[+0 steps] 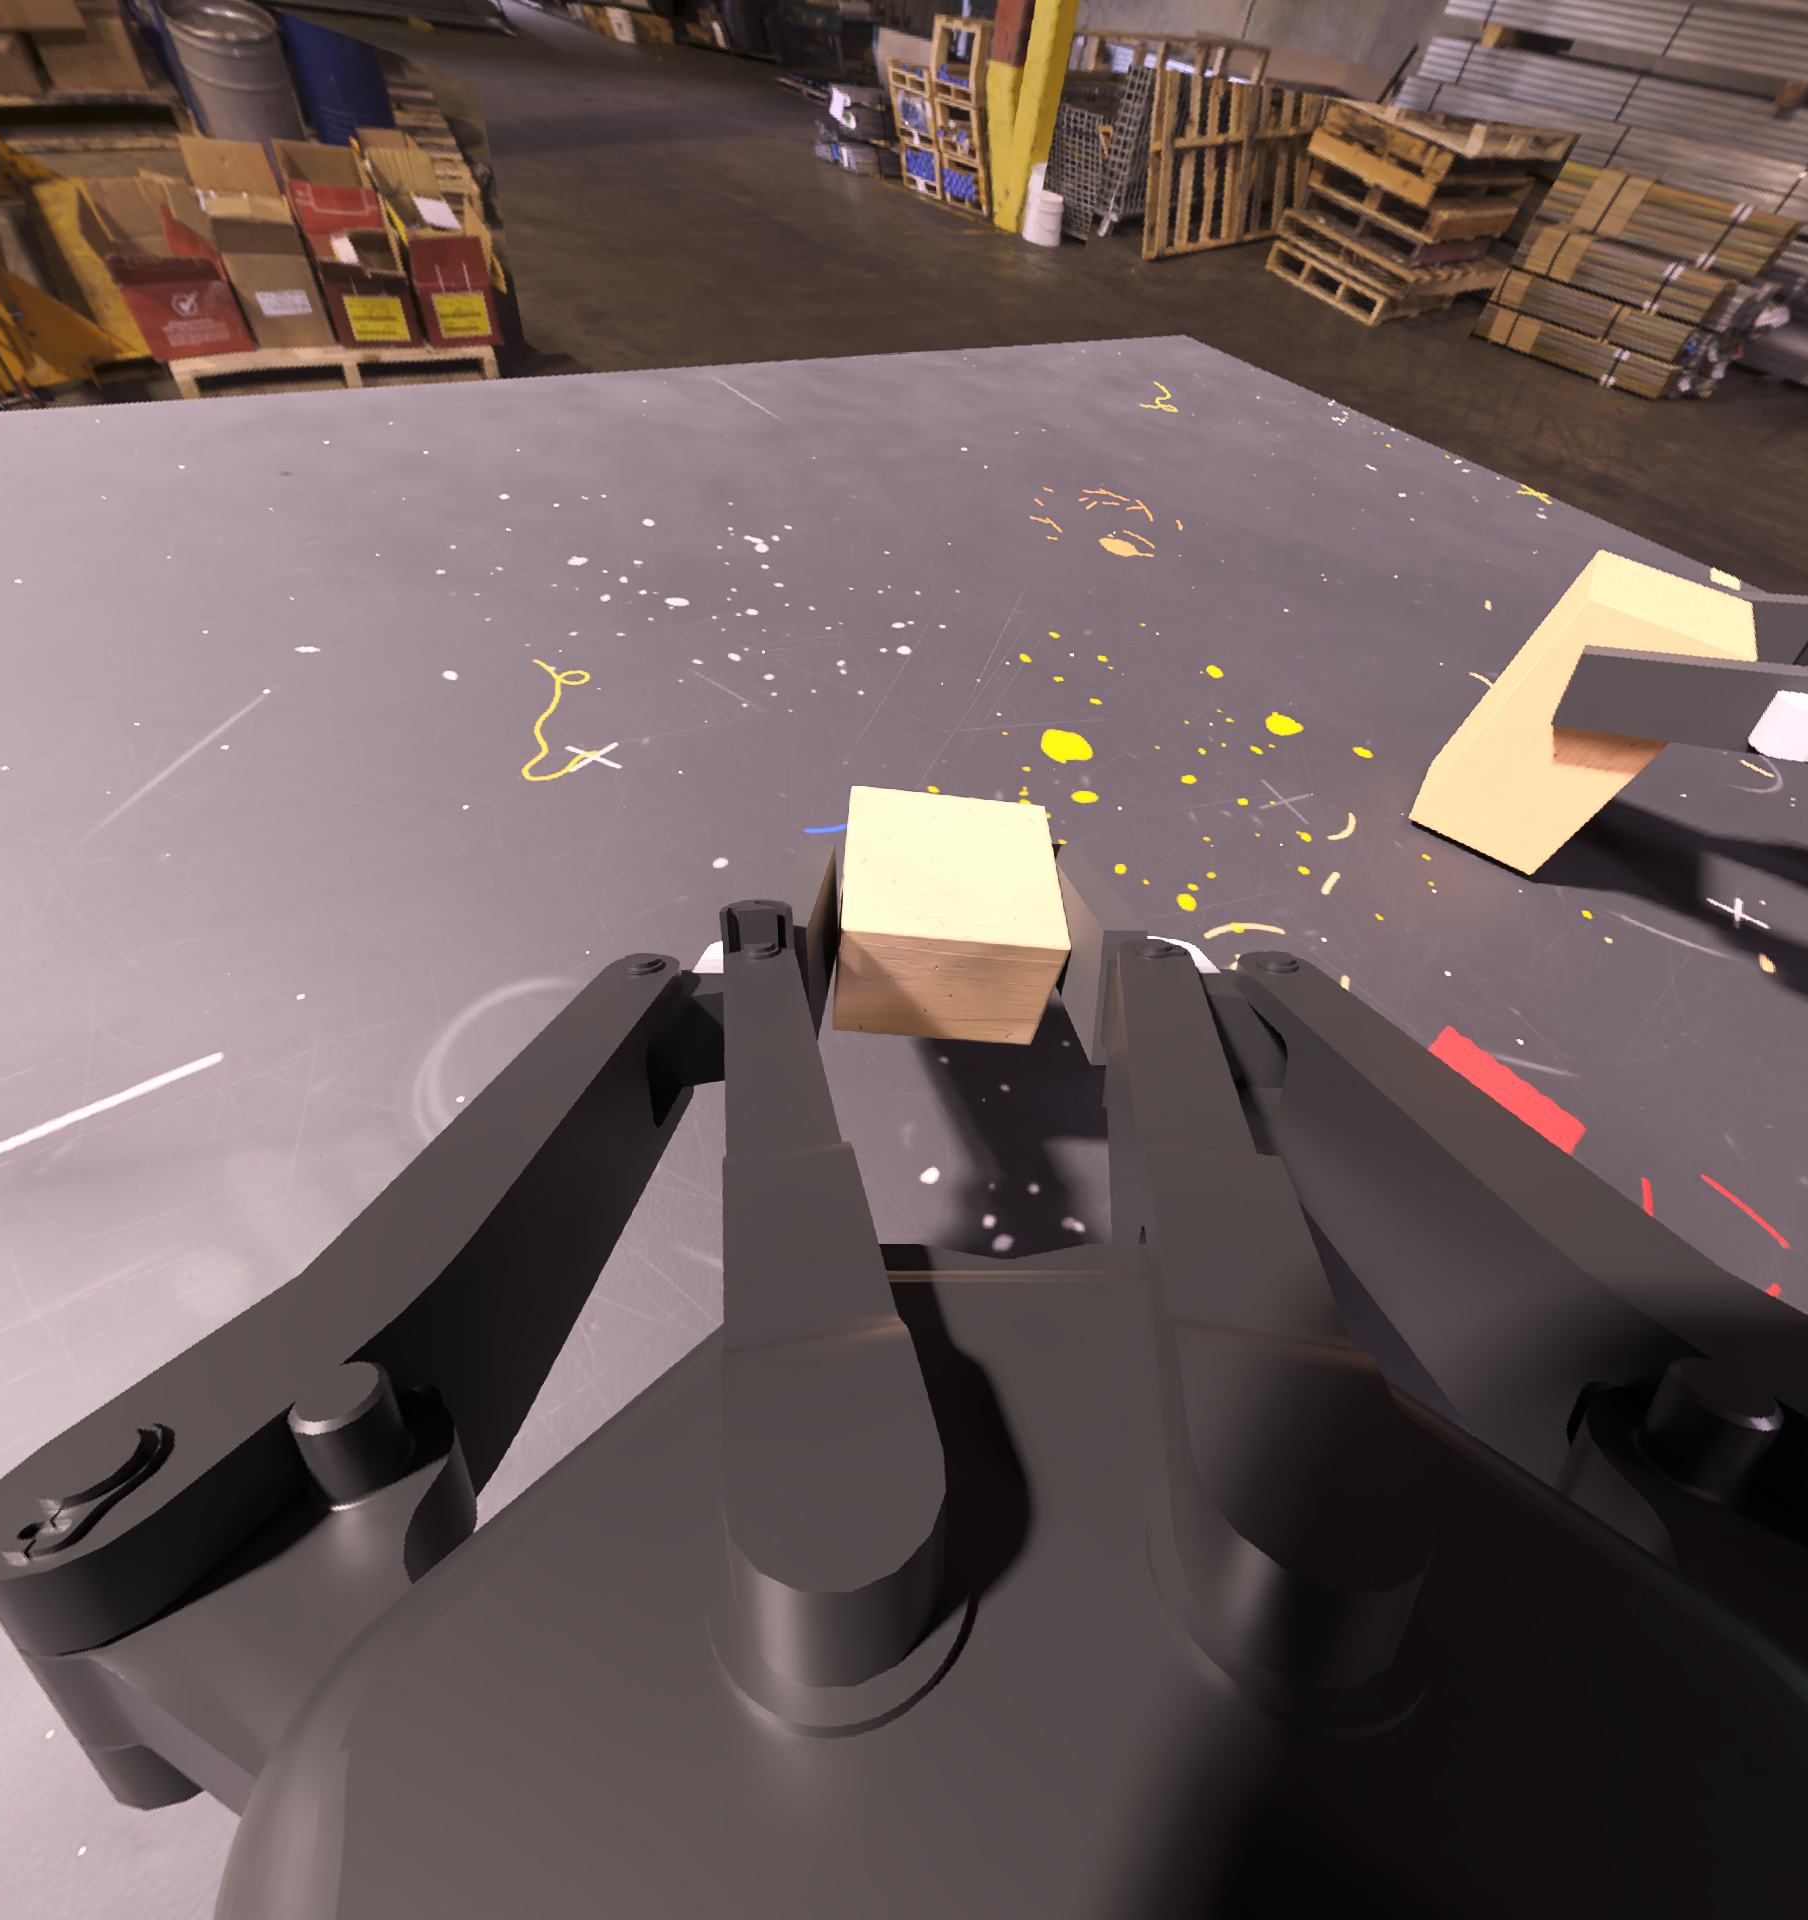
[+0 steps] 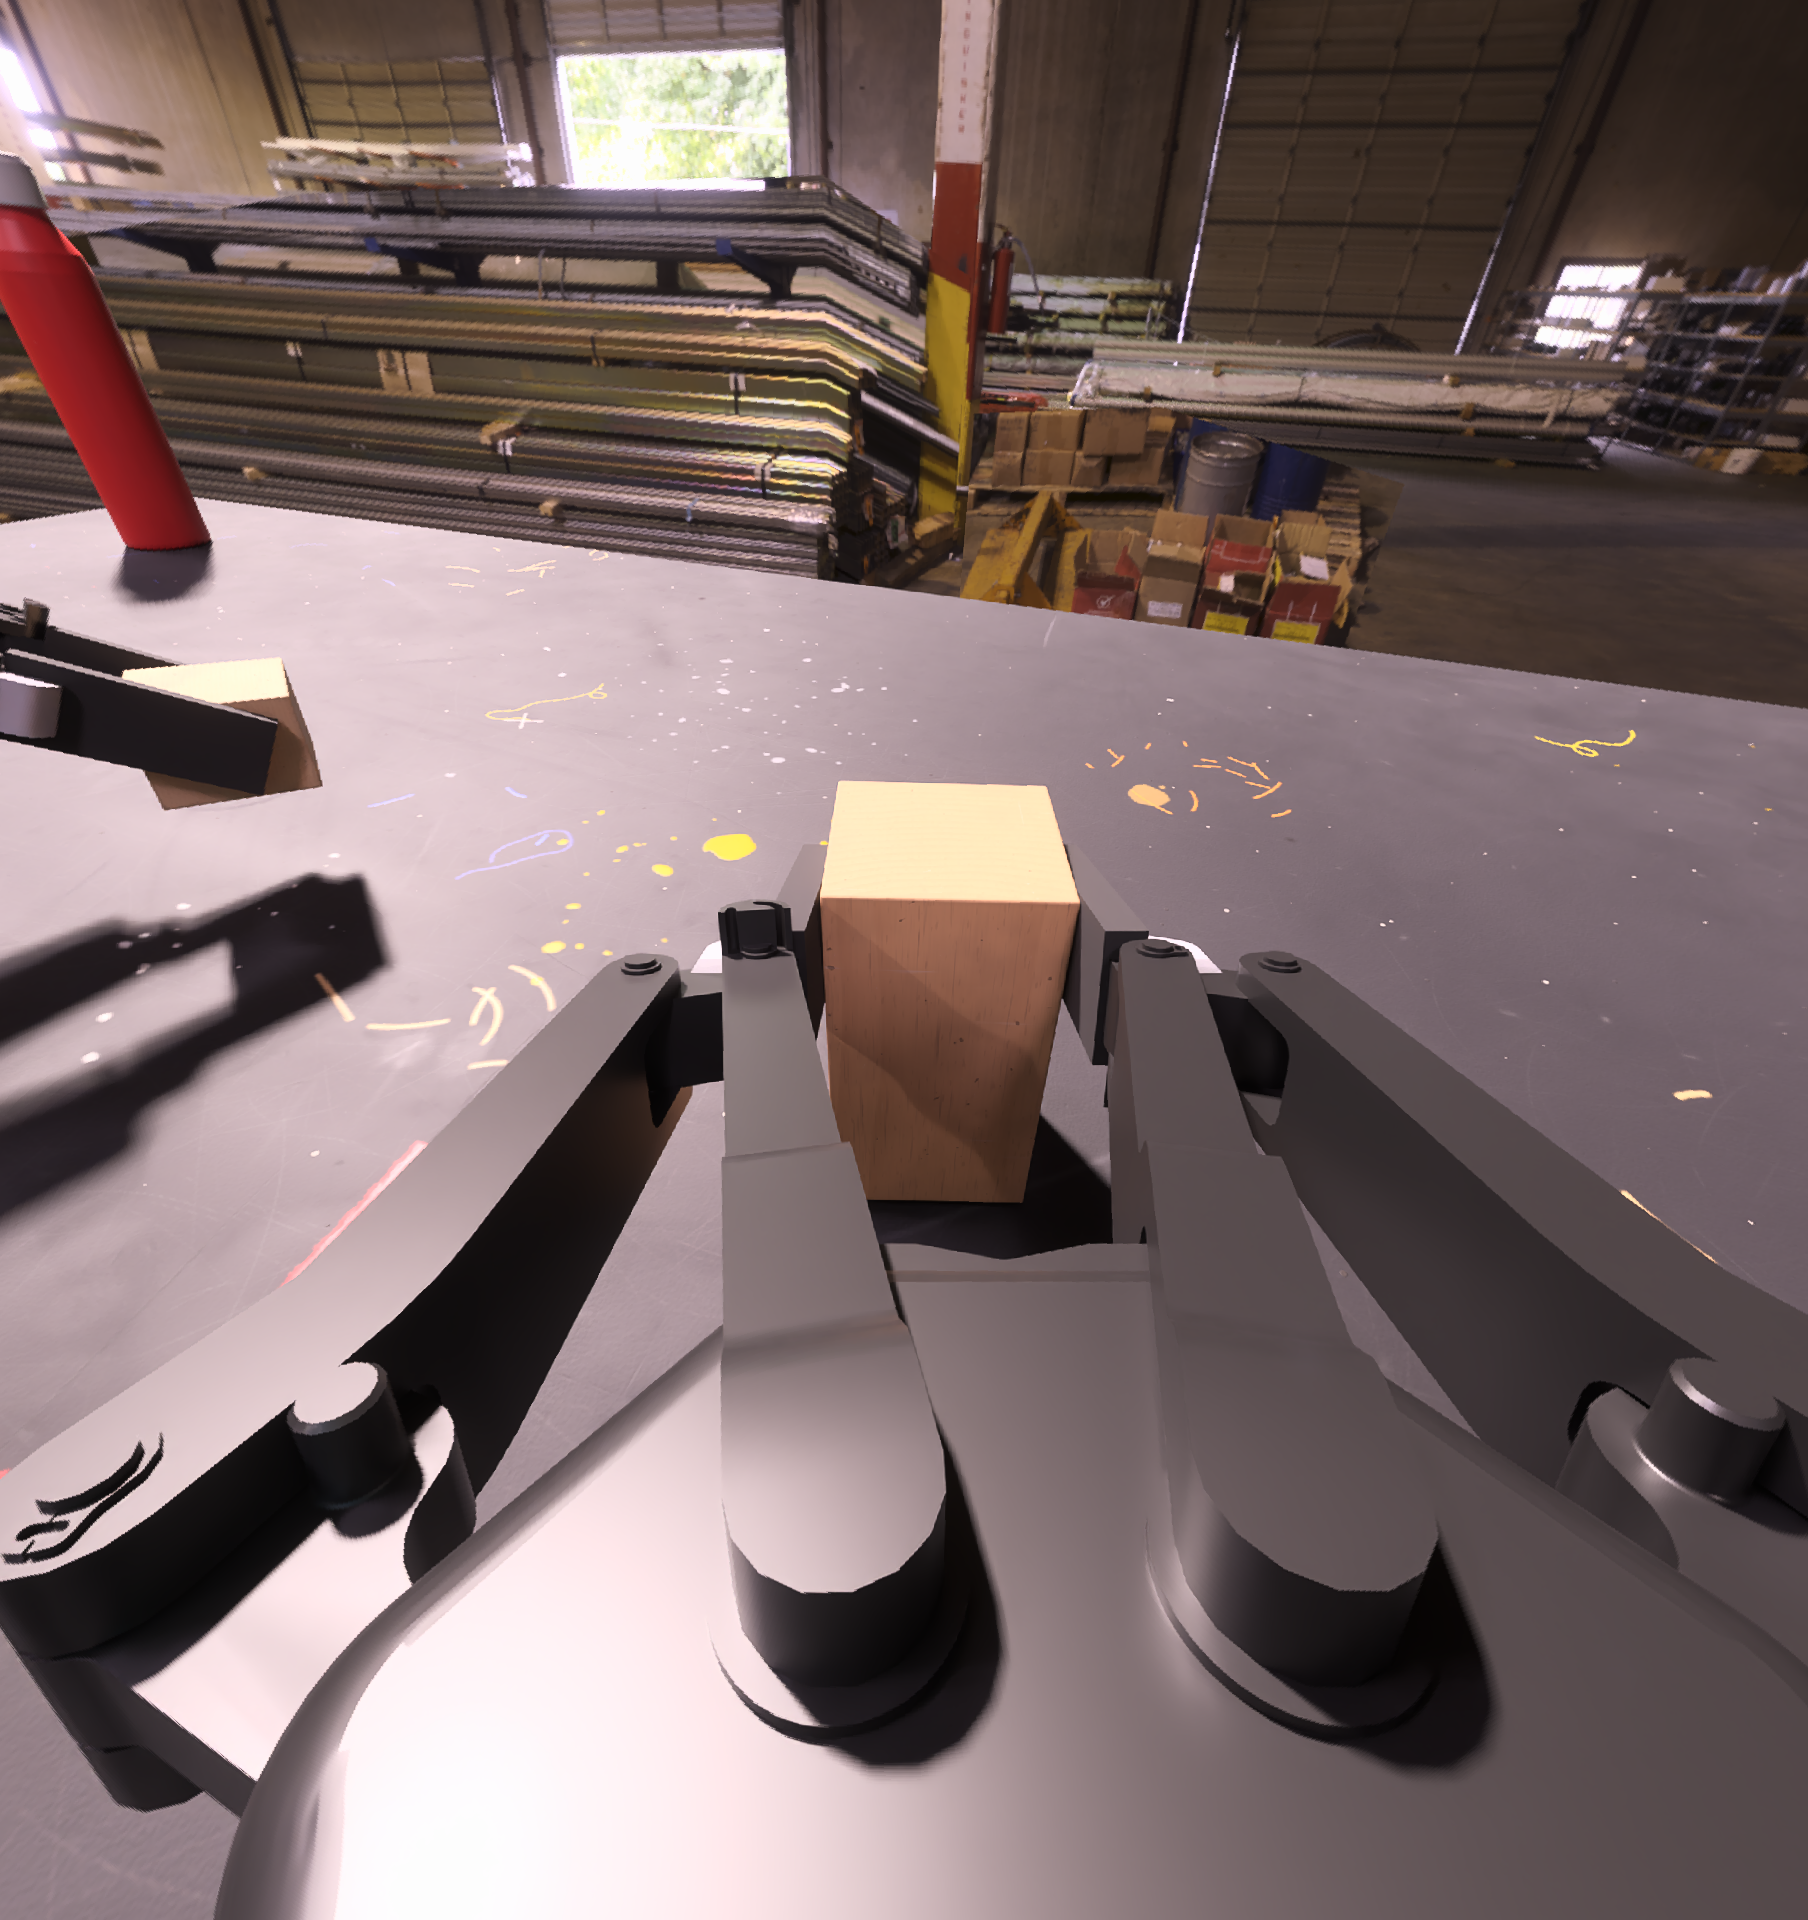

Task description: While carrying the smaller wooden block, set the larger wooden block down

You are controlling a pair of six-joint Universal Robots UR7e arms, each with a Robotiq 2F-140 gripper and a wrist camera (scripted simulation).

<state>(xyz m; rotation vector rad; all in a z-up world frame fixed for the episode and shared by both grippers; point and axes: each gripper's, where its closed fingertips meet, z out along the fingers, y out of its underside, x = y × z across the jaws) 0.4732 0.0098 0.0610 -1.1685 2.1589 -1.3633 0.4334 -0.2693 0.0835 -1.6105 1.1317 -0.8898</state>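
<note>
One grey, paint-spattered bench (image 1: 360, 831) carries everything here. The larger wooden block (image 2: 947, 997), an upright oblong, is clenched between the pads of the right claw (image 2: 947, 935); in the left wrist view it stands on the bench near the right edge, its shadow running off from its foot. A red bottle (image 2: 74, 343) with a grey cap stands near the far left corner of the bench in the right wrist view. The smaller wooden block (image 1: 947, 914), a cube, is gripped by the left claw (image 1: 947, 925) and held clear of the bench toward its middle.
</note>
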